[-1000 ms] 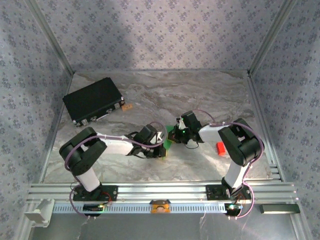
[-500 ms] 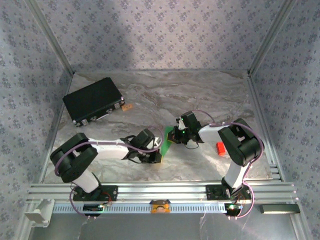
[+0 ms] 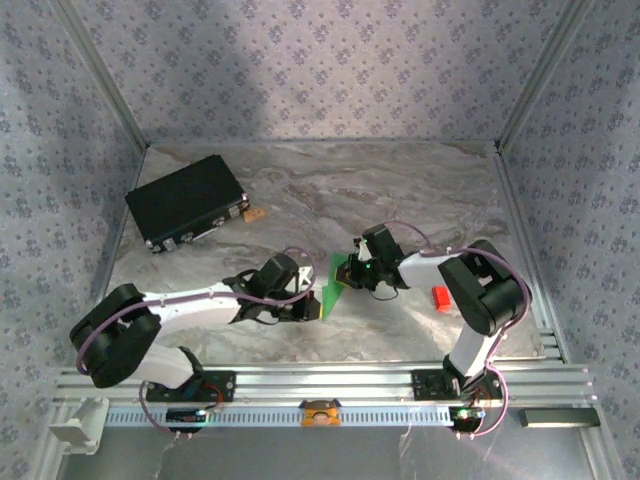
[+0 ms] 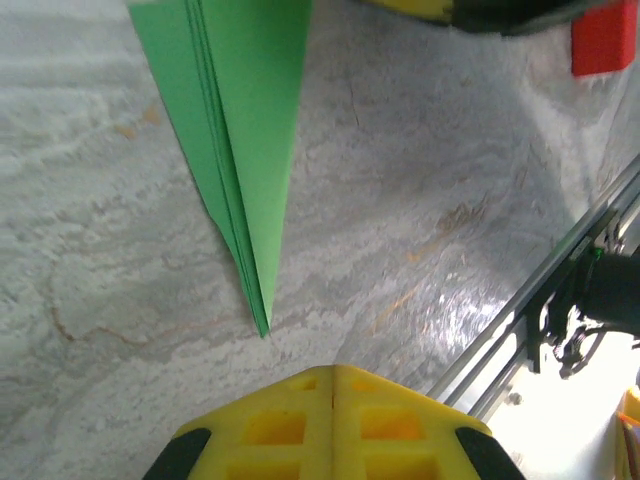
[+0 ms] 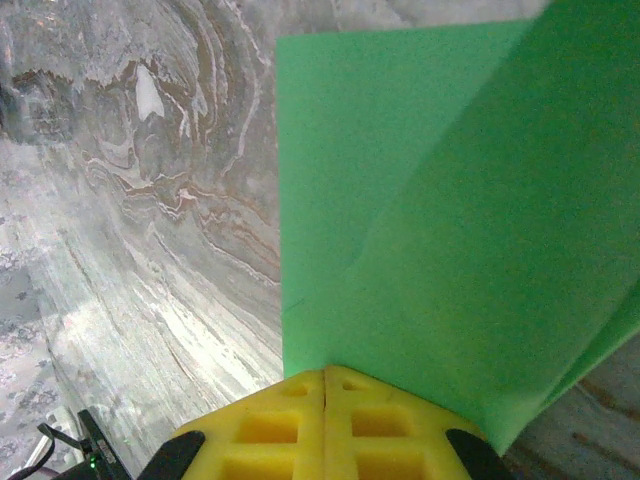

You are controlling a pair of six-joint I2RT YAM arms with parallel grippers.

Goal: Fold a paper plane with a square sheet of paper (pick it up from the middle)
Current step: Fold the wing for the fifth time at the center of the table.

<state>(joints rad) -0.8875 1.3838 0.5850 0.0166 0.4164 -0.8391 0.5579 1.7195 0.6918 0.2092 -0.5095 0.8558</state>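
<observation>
the paper plane [image 3: 333, 281] is in the middle of the grey marble table [image 3: 400, 190], between the two grippers. it is bright green, long and thin, with a sharp tip. the tip points at the left gripper [image 3: 312, 308].

in the left wrist view the left gripper [image 4: 333, 372] has its two yellow fingers [image 4: 270, 425] pushed tight together, with nothing between them. the tip of the paper plane [image 4: 250, 150] is just in front of them but does not touch them. i cannot tell if the tip rests on the table. the small red block [image 4: 603, 38] is up in the corner, well apart from the plane.

the right gripper [image 3: 352, 277] is at the wide back end of the plane. in the right wrist view the right gripper [image 5: 325, 372] is squeezed tight too, and the paper plane [image 5: 450, 250] comes right out from its fingertips, so it looks pinched there. one green flap lies over another.

from the top, the red block [image 3: 440, 297] sits on the table beside the right arm. the black case [image 3: 187, 203] lies far back on the left, well apart from the plane
</observation>
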